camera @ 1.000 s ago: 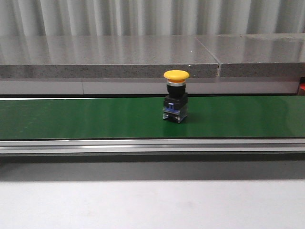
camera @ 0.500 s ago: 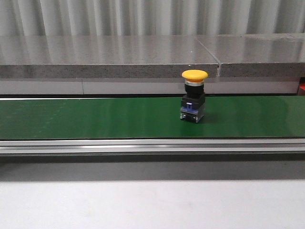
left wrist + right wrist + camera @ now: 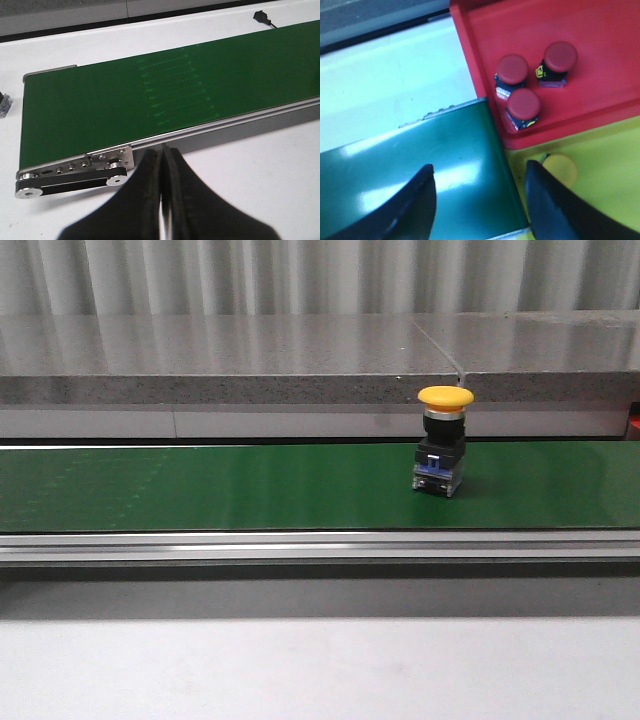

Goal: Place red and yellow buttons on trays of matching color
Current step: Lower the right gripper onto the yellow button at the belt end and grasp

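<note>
yellow button [image 3: 444,440] carried rightward on belt [image 3: 200,485], outside wide right claw [image 3: 480,200]; left claw [image 3: 162,165] pinched closed.

yellow button [image 3: 444,438] alone on green belt [image 3: 200,485], open space on every side

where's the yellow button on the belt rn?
Front view: the yellow button stands upright on the green belt, right of centre, about midway between the belt's near and far edges. Neither wrist view shows it.
</note>
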Motion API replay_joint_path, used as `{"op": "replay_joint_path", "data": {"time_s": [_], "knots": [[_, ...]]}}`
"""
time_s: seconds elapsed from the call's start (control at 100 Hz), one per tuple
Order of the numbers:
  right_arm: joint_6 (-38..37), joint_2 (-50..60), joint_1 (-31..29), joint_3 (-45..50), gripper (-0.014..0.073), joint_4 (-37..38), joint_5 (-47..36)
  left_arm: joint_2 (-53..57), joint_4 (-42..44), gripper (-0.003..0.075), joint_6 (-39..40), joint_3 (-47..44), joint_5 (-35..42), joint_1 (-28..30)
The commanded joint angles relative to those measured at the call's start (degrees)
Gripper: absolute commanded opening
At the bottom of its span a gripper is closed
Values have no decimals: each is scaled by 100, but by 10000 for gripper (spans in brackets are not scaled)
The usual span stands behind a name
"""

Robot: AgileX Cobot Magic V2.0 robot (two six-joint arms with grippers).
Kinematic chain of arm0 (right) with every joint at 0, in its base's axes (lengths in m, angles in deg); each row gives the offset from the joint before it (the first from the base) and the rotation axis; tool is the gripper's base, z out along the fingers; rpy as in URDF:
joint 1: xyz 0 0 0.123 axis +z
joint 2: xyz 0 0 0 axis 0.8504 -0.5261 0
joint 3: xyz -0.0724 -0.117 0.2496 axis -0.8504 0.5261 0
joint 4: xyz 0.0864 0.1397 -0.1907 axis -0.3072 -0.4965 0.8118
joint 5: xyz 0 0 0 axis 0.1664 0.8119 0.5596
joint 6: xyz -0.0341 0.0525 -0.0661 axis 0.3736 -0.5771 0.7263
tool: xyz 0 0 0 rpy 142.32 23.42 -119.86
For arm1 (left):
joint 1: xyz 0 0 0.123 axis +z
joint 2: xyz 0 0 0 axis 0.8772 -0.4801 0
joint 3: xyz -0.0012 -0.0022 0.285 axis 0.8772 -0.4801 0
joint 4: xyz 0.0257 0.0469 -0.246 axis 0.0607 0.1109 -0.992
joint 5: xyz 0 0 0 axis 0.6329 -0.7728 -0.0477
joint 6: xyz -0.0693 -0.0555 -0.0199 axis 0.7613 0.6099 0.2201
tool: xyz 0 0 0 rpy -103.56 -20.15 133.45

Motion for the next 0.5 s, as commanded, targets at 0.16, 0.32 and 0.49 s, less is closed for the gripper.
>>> {"op": "replay_joint_path", "data": {"time_s": [0.16, 0.32, 0.49], "knots": [[180, 955, 354, 437, 417, 43, 45, -13, -60, -20, -7, 154, 376, -38], [237, 1129, 694, 494, 438, 61, 312, -13, -60, -20, -7, 154, 376, -38], [237, 1138, 1165, 494, 517, 61, 378, -13, -60, -20, -7, 154, 376, -38]]}}
